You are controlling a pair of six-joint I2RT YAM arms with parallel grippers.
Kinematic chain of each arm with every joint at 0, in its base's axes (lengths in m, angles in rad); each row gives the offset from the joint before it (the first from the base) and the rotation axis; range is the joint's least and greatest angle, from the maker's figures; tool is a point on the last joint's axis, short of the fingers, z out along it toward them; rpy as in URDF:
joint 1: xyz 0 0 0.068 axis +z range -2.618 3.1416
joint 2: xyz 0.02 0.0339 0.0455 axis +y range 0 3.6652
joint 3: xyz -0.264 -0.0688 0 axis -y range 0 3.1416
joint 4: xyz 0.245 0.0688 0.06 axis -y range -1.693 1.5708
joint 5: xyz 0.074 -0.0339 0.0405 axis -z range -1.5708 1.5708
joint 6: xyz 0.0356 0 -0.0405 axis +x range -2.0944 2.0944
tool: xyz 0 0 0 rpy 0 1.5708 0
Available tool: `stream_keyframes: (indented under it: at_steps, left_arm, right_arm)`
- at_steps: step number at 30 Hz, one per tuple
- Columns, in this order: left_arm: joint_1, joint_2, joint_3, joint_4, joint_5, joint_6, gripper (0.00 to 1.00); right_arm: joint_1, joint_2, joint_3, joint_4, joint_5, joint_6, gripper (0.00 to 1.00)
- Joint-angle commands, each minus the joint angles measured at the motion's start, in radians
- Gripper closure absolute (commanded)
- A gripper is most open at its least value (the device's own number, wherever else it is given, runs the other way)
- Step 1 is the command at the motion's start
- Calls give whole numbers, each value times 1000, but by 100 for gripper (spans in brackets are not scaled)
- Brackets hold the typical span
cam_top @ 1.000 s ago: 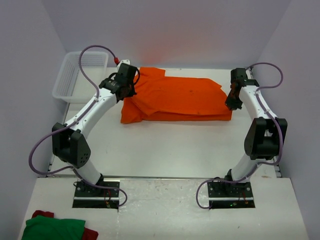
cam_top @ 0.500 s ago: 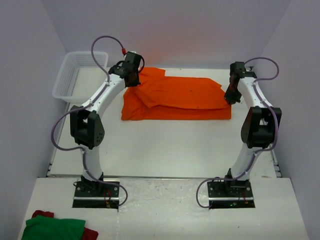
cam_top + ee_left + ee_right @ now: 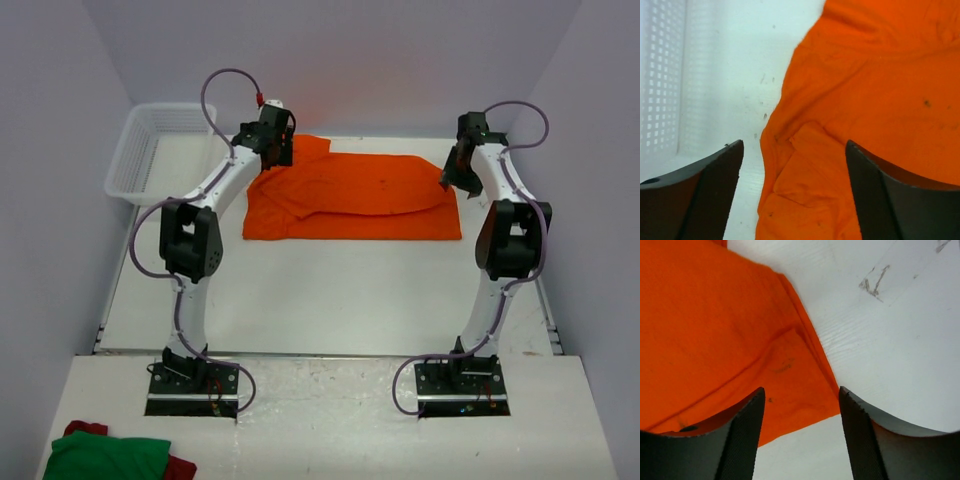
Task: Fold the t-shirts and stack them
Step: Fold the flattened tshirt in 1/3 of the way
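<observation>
Over t-shirt ends: left arm, right arm stretched far forward, jaws spread, empty.

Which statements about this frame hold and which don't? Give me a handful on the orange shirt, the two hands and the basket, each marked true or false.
1. The bright orange fabric t-shirt lies folded on the white table. True.
2. The left hand is clamped on the shirt. False: its fingers stand apart above the shirt, gripping nothing.
3. The right hand is open over the shirt's right end. True.
4. The shirt sits inside the white perforated plastic basket. False: the shirt is on the table, to the right of the basket.
5. A green cloth lies at the far right corner. False: it lies at the near left corner, in front of the arm bases.
</observation>
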Motion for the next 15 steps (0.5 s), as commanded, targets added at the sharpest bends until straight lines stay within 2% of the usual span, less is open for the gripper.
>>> stream_keyframes:
  at_steps: [1,2,5,7,8,9,10,11,12,13,15]
  left_arm:
    - [5,-154,-33,171,-144,54,14]
    - [5,-192,-41,171,-155,43,0]
    - [-1,-264,-71,71,-155,-83,0]
    - [-7,-336,-136,47,-73,-144,0]
    - [-8,-363,-223,33,-38,-200,2]
    - [-8,-387,-275,33,28,-220,10]
    - [-8,-439,-327,33,51,-248,67]
    - [-8,-468,-445,58,108,-279,100]
    - [-9,-492,-508,77,136,-288,100]
    - [-9,-539,-562,120,166,-288,100]
    - [-9,-565,-676,118,159,-302,100]
  right_arm:
    - [-7,-63,80,45,66,-42,36]
    - [-6,-88,85,50,63,-50,29]
    - [-4,-132,77,26,66,-35,27]
    - [9,-189,22,-2,3,-12,27]
    - [19,-235,-36,-13,-2,-4,27]
    - [31,-266,-83,-1,-2,2,29]
    - [40,-295,-129,17,-14,-2,41]
    - [40,-324,-221,60,-27,-4,92]
    - [40,-374,-263,77,-40,2,100]
    - [40,-395,-304,111,-87,-8,100]
    - [40,-398,-325,104,-80,2,100]
